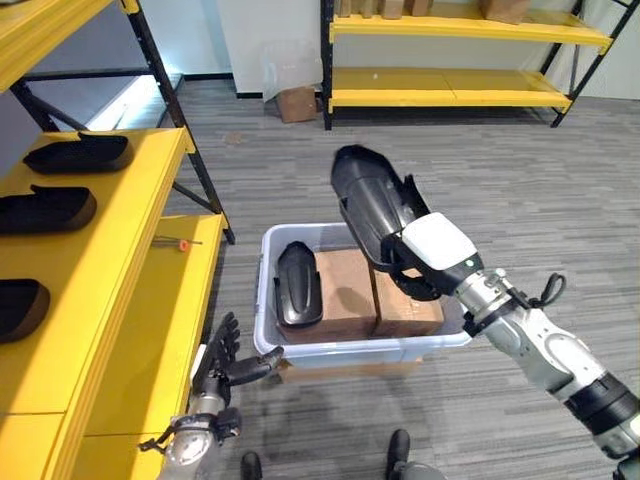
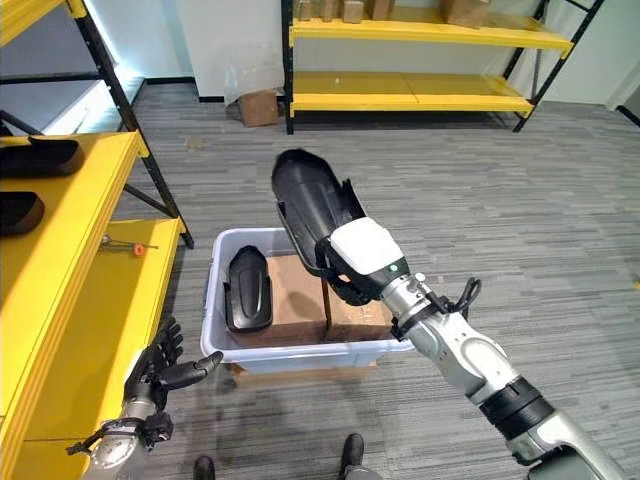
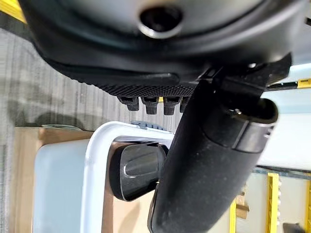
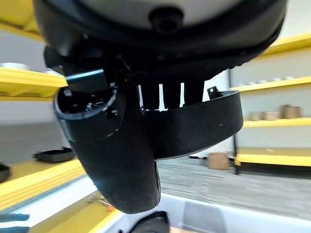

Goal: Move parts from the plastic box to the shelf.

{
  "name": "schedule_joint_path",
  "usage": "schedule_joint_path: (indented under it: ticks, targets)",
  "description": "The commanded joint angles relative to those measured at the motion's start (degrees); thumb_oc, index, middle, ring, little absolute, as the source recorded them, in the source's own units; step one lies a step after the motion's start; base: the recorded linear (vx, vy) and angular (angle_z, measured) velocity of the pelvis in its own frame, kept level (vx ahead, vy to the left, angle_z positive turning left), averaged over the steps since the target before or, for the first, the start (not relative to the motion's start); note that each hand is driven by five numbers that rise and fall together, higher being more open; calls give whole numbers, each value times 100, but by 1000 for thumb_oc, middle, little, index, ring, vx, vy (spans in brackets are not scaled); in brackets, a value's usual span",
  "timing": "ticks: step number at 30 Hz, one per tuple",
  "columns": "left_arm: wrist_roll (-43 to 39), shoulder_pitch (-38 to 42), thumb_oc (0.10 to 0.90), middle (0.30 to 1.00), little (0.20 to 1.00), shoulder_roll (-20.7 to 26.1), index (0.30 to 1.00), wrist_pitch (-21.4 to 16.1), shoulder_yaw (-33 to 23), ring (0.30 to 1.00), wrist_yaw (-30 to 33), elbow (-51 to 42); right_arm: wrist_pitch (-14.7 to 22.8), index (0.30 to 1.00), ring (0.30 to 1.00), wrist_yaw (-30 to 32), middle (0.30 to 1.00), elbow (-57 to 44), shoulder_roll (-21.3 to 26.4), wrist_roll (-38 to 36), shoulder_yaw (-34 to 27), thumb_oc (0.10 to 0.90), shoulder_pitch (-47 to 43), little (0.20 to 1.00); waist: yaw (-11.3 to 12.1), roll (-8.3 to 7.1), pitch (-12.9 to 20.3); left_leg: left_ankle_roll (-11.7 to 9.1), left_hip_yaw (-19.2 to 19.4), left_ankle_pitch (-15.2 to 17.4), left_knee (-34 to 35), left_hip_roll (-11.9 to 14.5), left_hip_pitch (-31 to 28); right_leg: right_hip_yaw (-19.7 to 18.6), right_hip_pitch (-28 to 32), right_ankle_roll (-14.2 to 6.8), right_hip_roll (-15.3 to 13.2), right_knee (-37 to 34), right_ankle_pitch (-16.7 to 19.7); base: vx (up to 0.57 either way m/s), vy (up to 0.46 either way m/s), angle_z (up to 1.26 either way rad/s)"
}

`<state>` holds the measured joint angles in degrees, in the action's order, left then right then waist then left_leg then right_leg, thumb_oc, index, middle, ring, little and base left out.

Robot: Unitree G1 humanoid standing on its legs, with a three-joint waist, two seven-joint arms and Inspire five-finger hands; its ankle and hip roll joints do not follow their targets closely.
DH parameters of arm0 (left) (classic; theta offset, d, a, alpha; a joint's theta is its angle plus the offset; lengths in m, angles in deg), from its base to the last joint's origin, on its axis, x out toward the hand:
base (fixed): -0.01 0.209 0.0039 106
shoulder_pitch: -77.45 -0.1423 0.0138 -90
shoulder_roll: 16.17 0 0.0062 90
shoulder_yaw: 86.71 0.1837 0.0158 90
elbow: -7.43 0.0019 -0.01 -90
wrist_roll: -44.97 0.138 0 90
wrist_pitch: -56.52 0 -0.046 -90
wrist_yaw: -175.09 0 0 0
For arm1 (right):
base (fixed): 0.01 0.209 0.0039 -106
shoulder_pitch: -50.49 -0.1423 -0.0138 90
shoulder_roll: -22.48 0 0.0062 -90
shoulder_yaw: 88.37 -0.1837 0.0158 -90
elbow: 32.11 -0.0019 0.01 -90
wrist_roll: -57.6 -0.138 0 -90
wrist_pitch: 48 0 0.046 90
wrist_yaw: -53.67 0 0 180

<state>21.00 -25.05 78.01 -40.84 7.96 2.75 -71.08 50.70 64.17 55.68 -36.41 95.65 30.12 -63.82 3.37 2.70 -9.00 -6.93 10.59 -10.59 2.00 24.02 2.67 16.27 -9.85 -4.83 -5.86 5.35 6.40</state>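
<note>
The right hand sits in the middle of the head views. Its fingers are curled round a black part, and it holds that part up in the air above the box. The wrist view says the same: the fingers hook over the edge of the black shell and the thumb presses on the other side. The part sticks up and leans toward the upper left of the frame, with nothing under it but the box.

The left hand is low in the lower left of the frame, just beside the box's near left corner. Its fingers are spread and it holds nothing. I cannot tell if the thumb touches the rim.

The plastic box is pale and sits on a cardboard box in the middle of the frame. Inside it are cardboard boxes, and one more black part lies on top of them on the left side.

The yellow shelf runs down the left side of the frame. Three black parts already lie on it: one at the upper left, one below it, and one at the left edge.

So I think the job is well on its way. Three parts are put away, one is in the hand and must still go across to the shelf, and one waits in the box.
</note>
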Motion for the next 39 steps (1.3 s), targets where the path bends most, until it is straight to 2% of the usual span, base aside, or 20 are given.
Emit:
schedule_joint_path:
  ticks: [1,2,3,5,8,9,10,12,13,14,15,20,21,25,27,30,35,36,37,39]
  targets:
    - [65,450,900,1000,1000,294,1000,-468,-66,1000,189,-287,68,300,300,732,300,-725,15,-9,-503,400,-1058,300,71,-301,137,-464,181,-1124,-141,-260,157,534,762,-87,-181,-342,-535,-144,-178,171]
    - [64,450,900,1000,1000,297,1000,-469,-63,1000,188,-286,67,300,300,732,300,-730,15,-8,-510,400,-1050,300,64,-306,134,-456,167,-1092,-184,-266,176,545,781,-94,-187,-366,-524,-68,-106,182]
    - [86,452,900,1000,1000,267,1000,-477,-42,1000,183,-284,63,300,300,747,300,-767,-9,-23,-548,400,-1010,300,106,-345,127,-345,-9,-734,-436,-511,154,547,800,-83,-218,-462,-424,-84,-123,88]
    - [103,500,900,1000,1000,239,1000,-445,6,1000,151,-285,74,300,300,767,300,-887,-25,-47,-739,400,-765,300,66,-472,142,-50,56,244,-1231,-1066,143,886,888,-30,-345,-685,-268,-118,-162,38]
    - [114,571,900,1000,1000,186,1000,-426,69,1000,112,-278,35,300,300,750,300,-841,-45,1,-865,400,-524,300,-47,-489,255,-17,274,837,-1487,-1243,-153,1165,1021,-63,-329,-745,-322,-24,-26,121]
    - [114,569,900,1000,1000,193,1000,-426,84,1000,113,-277,37,300,300,746,300,-857,-42,4,-891,400,-489,300,-59,-485,246,-8,247,864,-1504,-1246,-161,1196,1056,-76,-332,-750,-326,-31,51,121]
    - [112,595,900,1000,1000,172,1000,-426,88,1000,116,-287,24,300,300,741,300,-880,-33,28,-972,400,-390,300,-104,-482,291,20,394,1022,-1363,-1289,-256,1327,1077,-101,-376,-724,-322,-6,103,95]
    - [194,603,900,1000,1000,140,1000,-404,141,1000,109,-291,7,300,300,734,300,-973,-6,59,-1206,400,-100,300,-157,-457,370,111,483,1103,-727,-1467,-410,1534,1162,-237,-515,-646,-229,0,209,50]
    - [250,561,900,1000,1000,131,1000,-397,112,1000,91,-297,-12,300,300,703,300,-997,-37,110,-1341,400,67,300,-155,-405,485,131,465,1014,-119,-1528,-651,1607,1181,-288,-566,-598,-211,-4,192,88]
    - [251,558,900,1000,1000,132,1000,-397,116,1000,91,-298,-12,300,300,700,300,-1003,-37,110,-1347,400,78,300,-154,-407,484,132,466,997,-90,-1534,-669,1608,1186,-291,-569,-597,-212,-4,241,90]
    - [342,556,900,1000,1000,142,1000,-404,105,1000,125,-283,-38,300,300,694,300,-921,-81,129,-1350,400,77,300,-85,-391,536,175,261,908,246,-1645,-754,1615,1163,-331,-618,-565,-141,-19,170,36]
    - [412,455,900,1000,1000,162,1000,-426,-13,1000,151,-341,-52,300,300,638,300,-828,-203,132,-1289,400,-2,300,1,-416,556,302,58,1025,300,-1823,-721,1643,1101,-446,-805,-468,14,-31,130,9]
    - [405,407,900,1000,1000,144,1000,-441,-114,1000,203,-349,-82,300,300,589,300,-732,-306,155,-1166,400,-128,300,115,-429,522,407,-46,1054,300,-1950,-716,1625,1078,-516,-942,-365,106,-43,136,10]
    - [434,375,900,1000,1000,141,1000,-455,-169,1000,203,-409,-101,300,300,508,300,-727,-407,248,-1136,400,-130,300,282,-473,554,517,-207,1104,300,-2134,-679,1781,1159,-654,-1189,-279,208,-38,159,12]
    - [453,366,900,1000,1000,150,1000,-454,-166,1000,204,-424,-107,300,300,507,300,-694,-433,276,-1129,400,-133,300,291,-491,552,549,-262,1115,300,-2192,-672,1832,1176,-694,-1261,-236,252,-32,115,33]
    - [554,375,900,1000,1000,182,1000,-471,-163,1000,207,-451,-134,300,300,491,300,-576,-564,409,-1022,400,-231,300,352,-538,504,673,-358,1165,300,-2396,-667,1889,1108,-873,-1551,15,494,-44,140,30]
    - [609,338,900,1000,1000,188,1000,-472,-148,1000,178,-485,-158,300,300,455,300,-524,-715,489,-947,400,-246,300,405,-550,454,783,-373,1218,300,-2551,-702,1865,1014,-946,-1785,281,672,-41,116,14]
    - [635,335,900,1000,1000,207,1000,-455,-143,1000,174,-507,-162,300,300,444,300,-531,-732,527,-944,400,-231,300,390,-553,434,797,-404,1204,300,-2558,-698,1759,984,-955,-1794,415,663,-160,50,10]
    - [630,402,900,1000,1000,297,1000,-460,-39,1000,195,-480,-146,300,300,433,300,-555,-721,531,-978,400,-149,300,156,-588,349,859,-476,990,300,-2573,-574,952,739,-744,-1487,581,548,-167,63,16]
    - [605,455,900,1000,1000,342,1000,-483,16,1000,194,-423,-105,300,300,432,300,-578,-685,486,-1022,400,-51,300,26,-546,354,864,-545,918,300,-2514,-536,-15,533,-542,-817,737,18,-92,48,54]
